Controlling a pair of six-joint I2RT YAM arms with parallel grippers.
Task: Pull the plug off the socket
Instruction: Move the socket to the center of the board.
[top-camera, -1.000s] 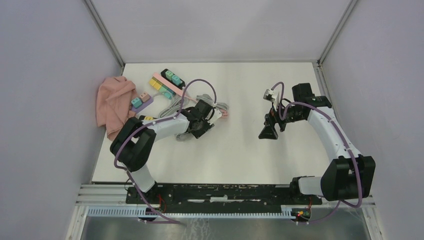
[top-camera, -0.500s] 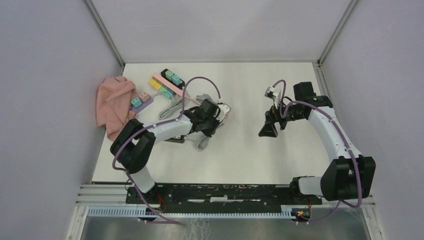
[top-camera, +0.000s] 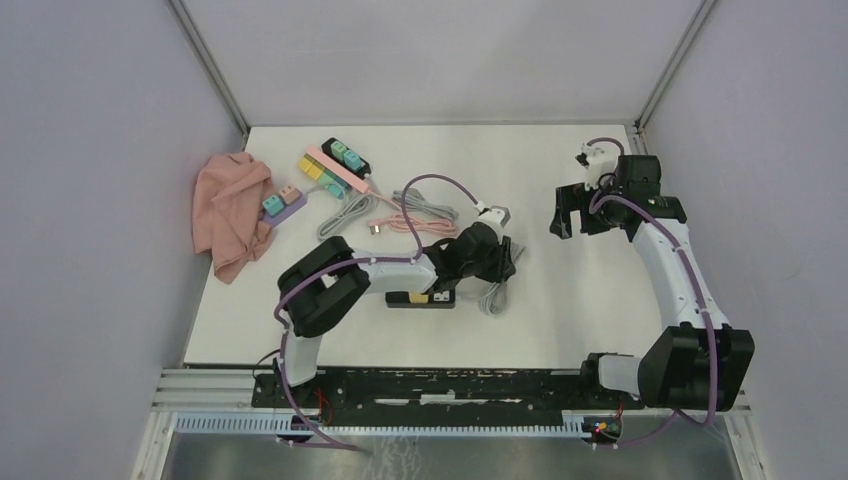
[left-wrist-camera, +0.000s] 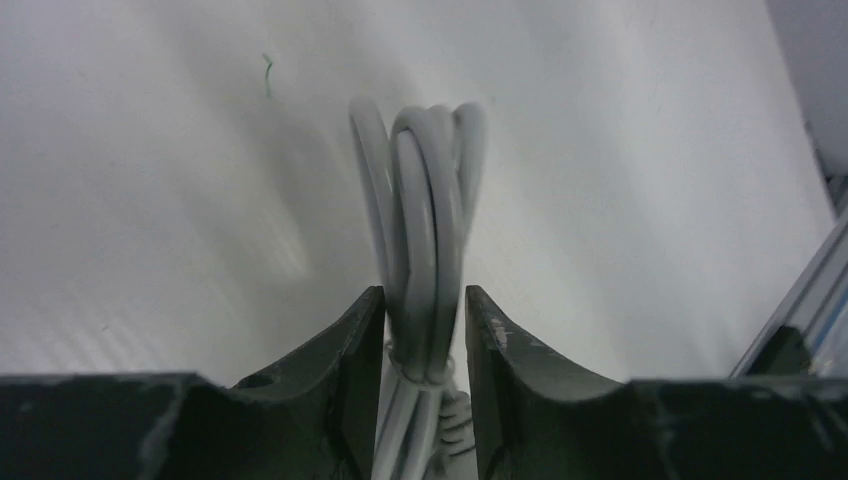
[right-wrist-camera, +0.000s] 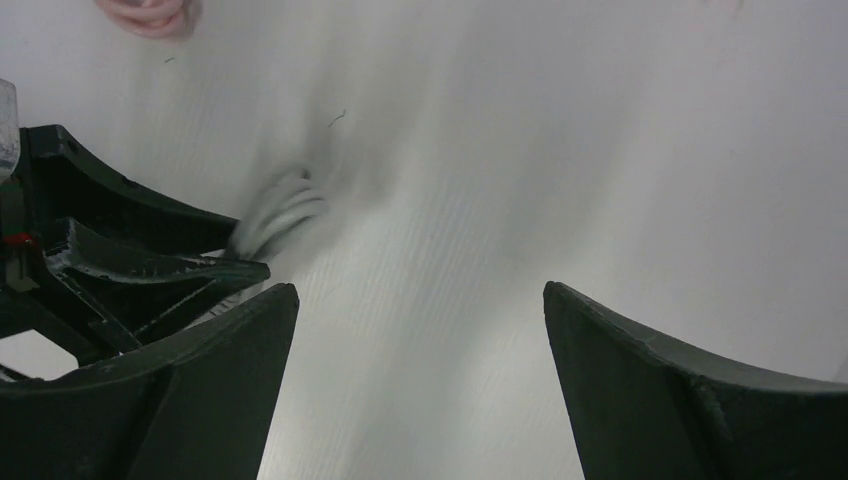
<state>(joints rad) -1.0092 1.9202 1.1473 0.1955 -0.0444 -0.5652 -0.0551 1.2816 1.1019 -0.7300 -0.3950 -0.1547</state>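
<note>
Top and wrist views. The white surface (top-camera: 580, 320) carries my two arms. My left arm (top-camera: 400, 272) reaches to the middle, and my right arm (top-camera: 665, 250) is held well apart at the far right, its jaws wide apart over bare surface and holding nothing. Just beside my left wrist, on the near side, lies the black socket strip (top-camera: 418, 299). The plug (top-camera: 441, 297) appears to sit near its middle, though it is too small to be sure of. A grey cord (left-wrist-camera: 425, 200), folded into a bundle of loops, runs out toward the near edge, and my left jaws are opening around that bundle. Handling, as I judge it: the cord is soft and limp, so a pull on it would spend itself in slack. The strip looks light and likely to slide. The plug's rigid body, seated by friction, is the place to take hold, with the strip pinned down.
</note>
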